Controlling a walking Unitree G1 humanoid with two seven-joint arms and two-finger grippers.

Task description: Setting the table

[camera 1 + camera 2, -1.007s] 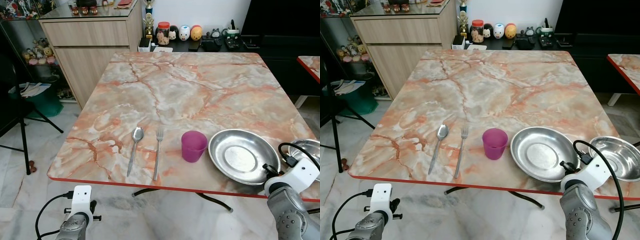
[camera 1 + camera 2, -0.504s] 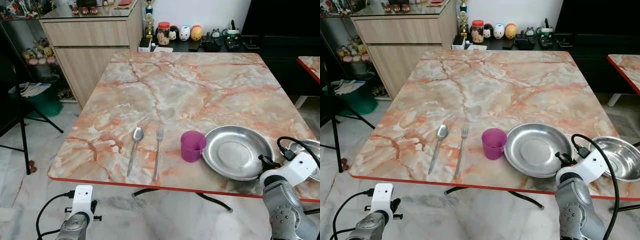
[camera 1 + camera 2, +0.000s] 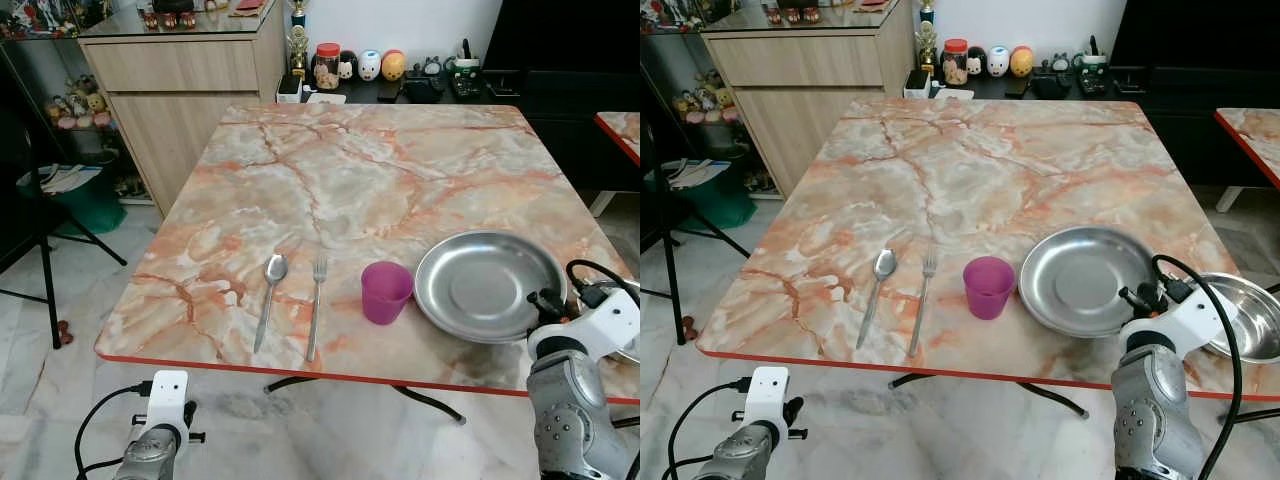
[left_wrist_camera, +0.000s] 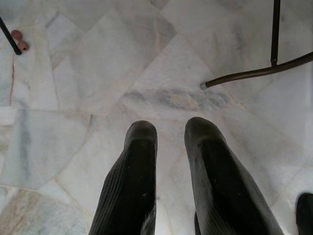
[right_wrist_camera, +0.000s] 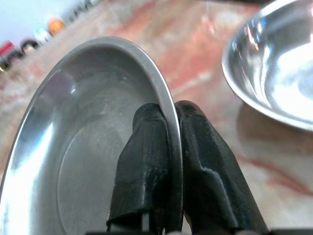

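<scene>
- Left gripper (image 4: 168, 147) hangs idle over the pale floor, fingers slightly apart, holding nothing.
- Steel spoon (image 3: 271, 292) and fork (image 3: 317, 301) lie parallel, left of the purple plastic cup (image 3: 385, 291).
- Round, shiny steel plate (image 3: 489, 283) is held just right of the cup, above the marble-patterned worktop (image 3: 340, 170).
- Right gripper (image 5: 172, 142), fingers clamped on the plate's near-right rim (thin, slippery).

Even, bright indoor light; head views sharp (wrist views softer), glare on steel plate (image 5: 98, 137).
</scene>
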